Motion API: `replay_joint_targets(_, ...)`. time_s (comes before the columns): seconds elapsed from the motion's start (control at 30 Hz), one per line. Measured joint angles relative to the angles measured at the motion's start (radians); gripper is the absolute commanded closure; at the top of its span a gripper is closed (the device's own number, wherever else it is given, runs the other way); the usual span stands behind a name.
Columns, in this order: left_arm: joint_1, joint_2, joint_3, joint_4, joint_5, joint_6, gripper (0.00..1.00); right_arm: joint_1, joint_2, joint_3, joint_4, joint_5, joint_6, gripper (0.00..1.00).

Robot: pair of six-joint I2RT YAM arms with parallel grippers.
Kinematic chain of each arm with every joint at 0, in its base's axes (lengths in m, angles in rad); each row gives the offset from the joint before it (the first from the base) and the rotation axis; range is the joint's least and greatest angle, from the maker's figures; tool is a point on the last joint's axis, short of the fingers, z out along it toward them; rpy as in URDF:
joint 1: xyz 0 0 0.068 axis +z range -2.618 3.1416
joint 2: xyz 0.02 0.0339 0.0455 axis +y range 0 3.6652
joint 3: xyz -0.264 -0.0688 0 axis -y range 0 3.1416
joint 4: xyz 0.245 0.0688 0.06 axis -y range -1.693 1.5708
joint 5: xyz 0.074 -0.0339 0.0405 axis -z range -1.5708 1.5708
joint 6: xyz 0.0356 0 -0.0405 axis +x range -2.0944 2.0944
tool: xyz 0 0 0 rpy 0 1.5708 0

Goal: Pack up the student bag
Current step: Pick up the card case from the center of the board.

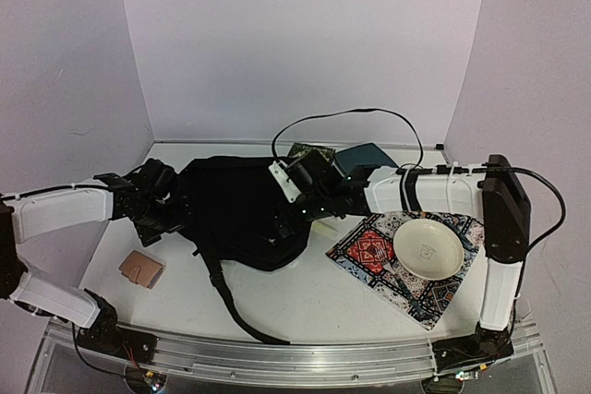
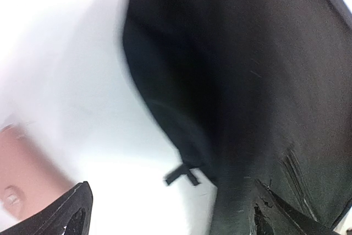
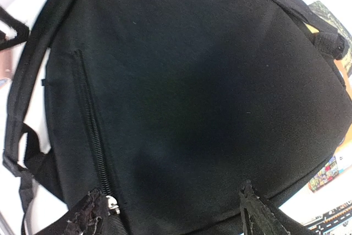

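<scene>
Left jaws stand spread wide at the left edge of the student bag (image 1: 235,214). One fingertip (image 2: 286,216) is over its black fabric and the other over the white surface (image 2: 71,70), grasping nothing. Right jaws are likewise released, over the bag's right half. My right wrist view picks out the zipper (image 3: 91,130) running toward my fingertip (image 3: 88,218). Only the overhead view shows the bag lying mid-surface with a strap (image 1: 218,281) trailing near. To its right a white bowl (image 1: 428,247) sits on a patterned cloth (image 1: 369,251), with a teal pouch (image 1: 369,158) farther back. A small brown wallet (image 1: 141,268) lies near left, blurred in my left wrist view.
</scene>
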State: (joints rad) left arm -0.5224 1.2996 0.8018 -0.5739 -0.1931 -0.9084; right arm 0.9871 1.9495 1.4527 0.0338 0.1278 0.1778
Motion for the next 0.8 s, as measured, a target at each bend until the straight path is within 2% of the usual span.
replay_joint_targets(0.23, 0.13, -0.09, -0.027, -0.116, -0.015, -0.075, 0.0, 0.0, -0.043, -0.096, 0.074, -0.038, 0.004, 0.17)
replay_joint_targets(0.47, 0.172, -0.081, -0.071, -0.204, -0.026, -0.165, 0.0, 0.0, -0.081, -0.154, 0.126, -0.063, 0.001, 0.16)
replay_joint_targets(0.8, 0.302, -0.021, -0.103, -0.258, 0.005, -0.222, 0.01, 0.0, -0.133, -0.221, 0.182, -0.064, -0.014, 0.15)
